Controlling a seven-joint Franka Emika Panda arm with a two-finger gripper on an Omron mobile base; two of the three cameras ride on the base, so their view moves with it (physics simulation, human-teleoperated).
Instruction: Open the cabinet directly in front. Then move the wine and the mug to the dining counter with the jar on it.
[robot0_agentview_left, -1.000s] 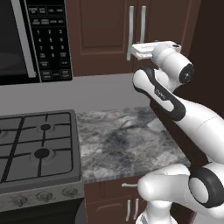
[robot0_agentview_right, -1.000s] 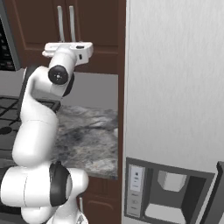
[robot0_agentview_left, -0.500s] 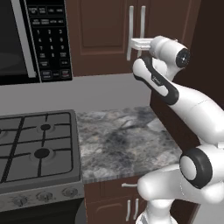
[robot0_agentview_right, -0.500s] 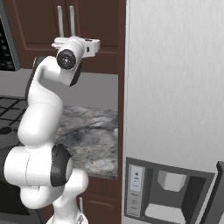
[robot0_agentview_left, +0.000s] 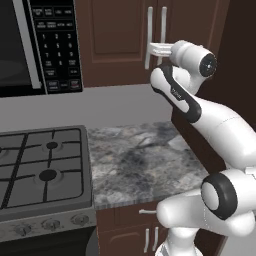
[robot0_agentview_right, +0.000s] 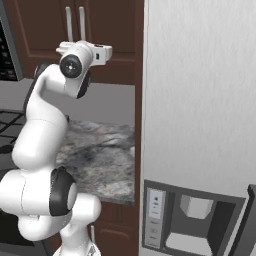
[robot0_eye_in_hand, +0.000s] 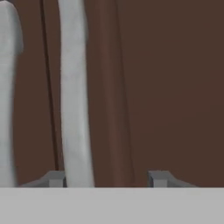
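The cabinet (robot0_agentview_left: 120, 35) hangs straight ahead, dark brown, both doors closed, with two long silver bar handles (robot0_agentview_left: 149, 37) side by side at the middle seam. My gripper (robot0_agentview_left: 156, 48) is raised to the lower part of these handles. In the hand view the gripper (robot0_eye_in_hand: 106, 178) is open; the right door's handle (robot0_eye_in_hand: 75, 96) runs between the fingertips (robot0_eye_in_hand: 54, 178), close to the left one, and the other handle (robot0_eye_in_hand: 8, 87) stands outside it. From the right base camera the handles (robot0_agentview_right: 81, 22) rise just above my hand. The wine, mug, jar and dining counter are out of view.
A gas stove (robot0_agentview_left: 40, 170) sits at the left under a black microwave (robot0_agentview_left: 35, 45). A small grey marbled counter (robot0_agentview_left: 135, 160) lies below the cabinet over lower cabinets (robot0_agentview_left: 150, 235). A tall pale fridge (robot0_agentview_right: 200, 125) with a dispenser walls off the right side.
The arm has stretched forward and carried the hand closer to the cabinet, so the gripper now sits at the handles. The doors have not moved.
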